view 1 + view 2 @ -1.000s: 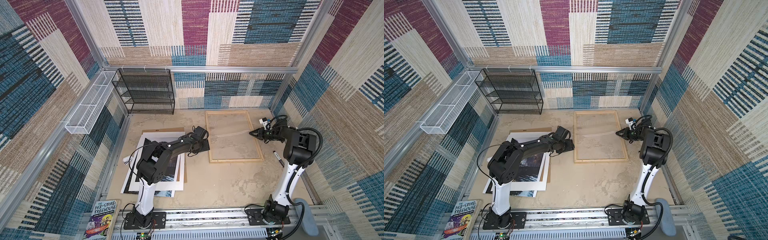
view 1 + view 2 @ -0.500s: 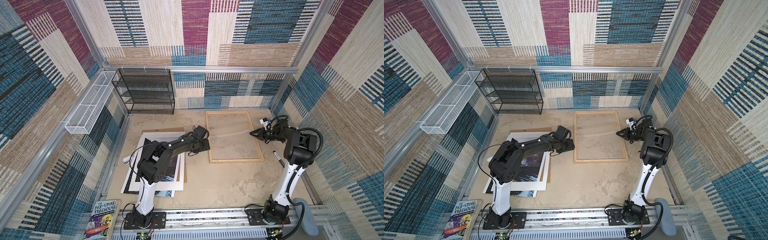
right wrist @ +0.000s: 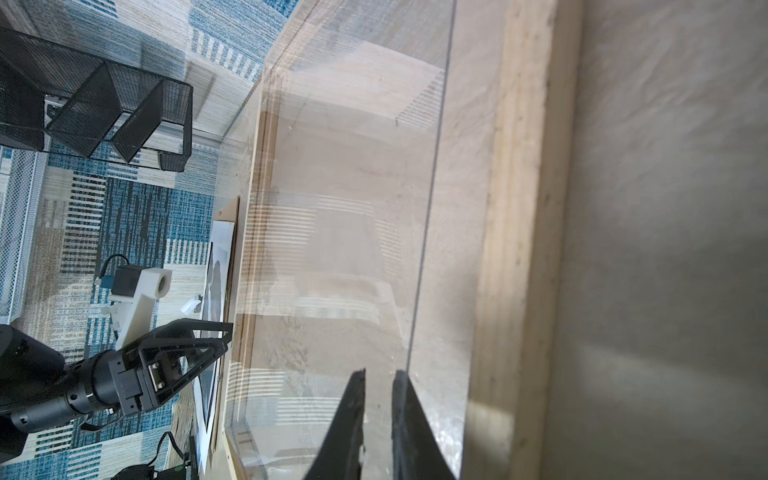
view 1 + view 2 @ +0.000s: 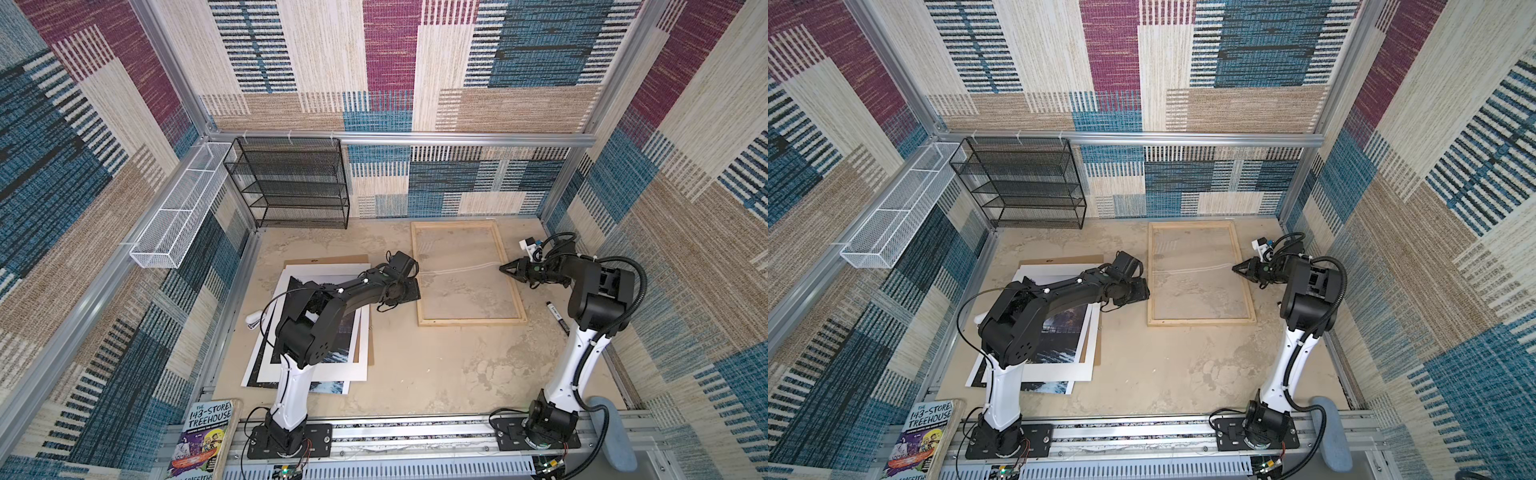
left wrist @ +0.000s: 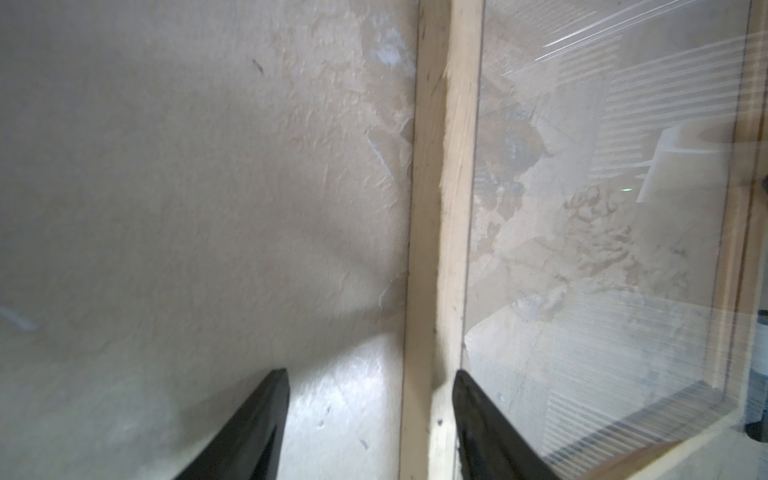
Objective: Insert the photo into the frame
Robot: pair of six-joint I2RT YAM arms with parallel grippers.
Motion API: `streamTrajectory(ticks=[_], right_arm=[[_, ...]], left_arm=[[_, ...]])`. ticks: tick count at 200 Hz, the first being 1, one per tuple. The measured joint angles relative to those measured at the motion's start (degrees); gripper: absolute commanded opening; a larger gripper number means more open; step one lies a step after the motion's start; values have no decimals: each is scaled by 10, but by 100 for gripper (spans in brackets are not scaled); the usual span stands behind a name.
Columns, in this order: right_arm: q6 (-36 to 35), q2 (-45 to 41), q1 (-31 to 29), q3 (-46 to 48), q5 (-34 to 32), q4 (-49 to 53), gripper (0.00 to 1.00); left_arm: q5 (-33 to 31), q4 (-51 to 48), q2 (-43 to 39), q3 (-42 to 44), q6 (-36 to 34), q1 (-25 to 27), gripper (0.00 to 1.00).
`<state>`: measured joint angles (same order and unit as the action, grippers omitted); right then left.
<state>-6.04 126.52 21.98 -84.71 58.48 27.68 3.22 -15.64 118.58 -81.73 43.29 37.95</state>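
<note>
Left gripper (image 4: 411,289), wide, sits over the frame's (image 4: 469,322) left side. The photo (image 4: 347,353) lies lower left. Right gripper (image 4: 503,267) is narrow.

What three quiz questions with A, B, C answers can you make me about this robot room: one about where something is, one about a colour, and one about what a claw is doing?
1. Where is the wooden frame?
A. standing upright
B. lying flat on the table, right of the photo
C. hanging in the air

2. What colour is the wire shelf at the back?
A. black
B. red
C. yellow

3. What is the left gripper doing?
A. squeezing the photo
B. shut on nothing
C. open, with the frame's side strip between its fingers

Answers:
1 B: in both top views all four wood strips rest on the table beside the photo.
2 A: its mesh is black all over.
3 C: the left wrist view shows two spread fingers, one on either side of the wood strip.
</note>
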Motion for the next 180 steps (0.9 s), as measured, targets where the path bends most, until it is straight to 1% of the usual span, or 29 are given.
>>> streamTrajectory(ticks=[180], right_arm=[[0, -11, 0, 9, -2, -2, 17]], left_arm=[[2, 2, 2, -1, 0, 3, 63]])
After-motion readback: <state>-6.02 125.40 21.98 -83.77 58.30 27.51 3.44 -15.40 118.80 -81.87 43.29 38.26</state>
